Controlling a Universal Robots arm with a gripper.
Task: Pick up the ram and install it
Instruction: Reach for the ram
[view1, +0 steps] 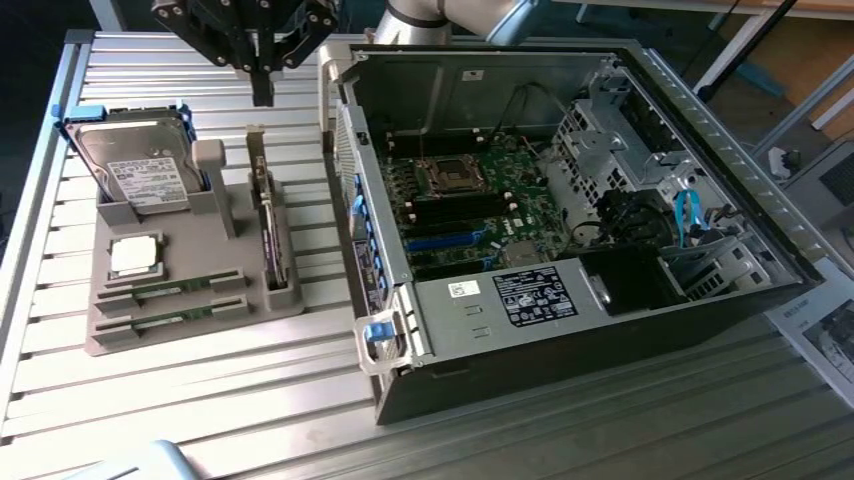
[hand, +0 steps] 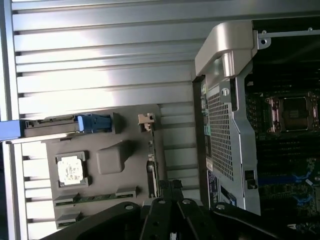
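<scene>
Exterior view: the gripper, fingers pressed together and empty, hangs above the grey holder, roughly over the upright expansion card. The ram stands on edge in a holder slot, well apart from the gripper. A descent here would likely strike the card, and the pressed-together fingers could not straddle the ram.

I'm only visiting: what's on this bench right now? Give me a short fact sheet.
tool: shut, empty, hanging above the grey holder
memory sticks: two, sitting in the holder's slots, untouched
also in holder: hard drive, silver chip, dark card on edge
computer case: open, at the exterior view's right of the holder
</scene>
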